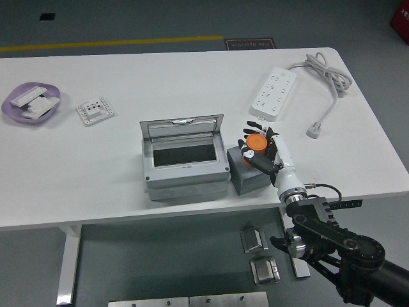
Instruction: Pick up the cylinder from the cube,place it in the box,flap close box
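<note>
Reaching in from the lower right, the right robot hand [261, 148] has its black-and-white fingers [246, 132] curled around the small orange cylinder [256, 143], which sits on top of the dark grey cube [246, 178]. That cube stands on the white worktop [192, 77] just right of the grey plastic box [186, 163], touching or nearly touching it, and the box's clear hinged lid [182, 126] is flipped up at the back, leaving the dark inside open. Farther off lie a white power strip [273, 94] with its cable, a white wall socket plate [95, 110] and a shallow purple dish [14, 109] holding white pieces.
</note>
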